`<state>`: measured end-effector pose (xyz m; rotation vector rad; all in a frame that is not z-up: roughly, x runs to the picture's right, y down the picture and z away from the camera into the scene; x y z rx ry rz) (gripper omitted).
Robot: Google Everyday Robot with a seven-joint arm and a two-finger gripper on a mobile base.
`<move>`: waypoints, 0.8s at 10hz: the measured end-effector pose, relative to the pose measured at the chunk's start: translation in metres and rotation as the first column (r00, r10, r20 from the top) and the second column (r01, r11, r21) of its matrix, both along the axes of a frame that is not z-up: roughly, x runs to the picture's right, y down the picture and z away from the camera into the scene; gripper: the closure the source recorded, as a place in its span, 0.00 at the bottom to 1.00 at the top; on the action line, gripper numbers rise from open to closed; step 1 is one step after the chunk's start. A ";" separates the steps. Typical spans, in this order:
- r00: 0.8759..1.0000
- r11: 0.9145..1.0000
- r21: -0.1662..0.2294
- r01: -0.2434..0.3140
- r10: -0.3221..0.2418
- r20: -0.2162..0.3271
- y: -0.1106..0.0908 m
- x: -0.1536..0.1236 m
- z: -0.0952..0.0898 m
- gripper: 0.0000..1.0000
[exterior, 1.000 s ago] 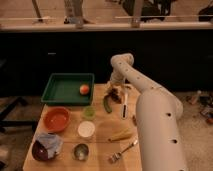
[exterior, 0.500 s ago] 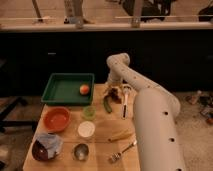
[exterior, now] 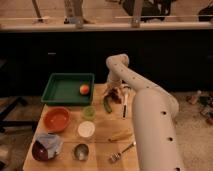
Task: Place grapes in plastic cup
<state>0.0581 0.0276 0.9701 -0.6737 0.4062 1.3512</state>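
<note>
The grapes (exterior: 116, 94), a small dark red-brown bunch, lie on the wooden table (exterior: 102, 142) near its far edge. My gripper (exterior: 114, 90) hangs straight down from the white arm's bend, open, right over the bunch and partly hiding it. I cannot tell whether it touches the fruit. The plastic cup (exterior: 89, 112), pale lime-green, stands upright to the front left of the grapes, about a cup's width from them.
A green tray (exterior: 62, 90) at the back left holds an orange-red fruit (exterior: 84, 89). An orange bowl (exterior: 56, 119), white cup (exterior: 86, 129), metal cup (exterior: 81, 151) and dark bowl with blue cloth (exterior: 46, 146) fill the left. A green vegetable (exterior: 107, 104), banana (exterior: 121, 135) and fork (exterior: 121, 151) lie right.
The arm's bend and the gripper have shifted slightly left over the grapes. Nothing on the table has moved.
</note>
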 end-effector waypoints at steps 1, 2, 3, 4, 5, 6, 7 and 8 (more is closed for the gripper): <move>1.000 1.000 -0.005 -0.006 0.006 0.000 0.002 0.000 0.002 0.20; 1.000 1.000 -0.011 -0.011 0.011 0.000 0.004 0.000 0.004 0.20; 1.000 1.000 -0.019 -0.017 0.017 -0.002 0.008 0.001 0.007 0.20; 1.000 0.999 -0.025 -0.020 0.020 -0.002 0.010 0.001 0.009 0.23; 1.000 0.999 -0.031 -0.020 0.020 0.001 0.012 0.001 0.012 0.33; 1.000 0.999 -0.033 -0.023 0.023 0.003 0.013 0.001 0.013 0.42; 1.000 0.999 -0.033 -0.029 0.029 0.005 0.013 0.002 0.014 0.54; 0.999 0.999 -0.034 -0.035 0.035 0.005 0.013 0.004 0.014 0.63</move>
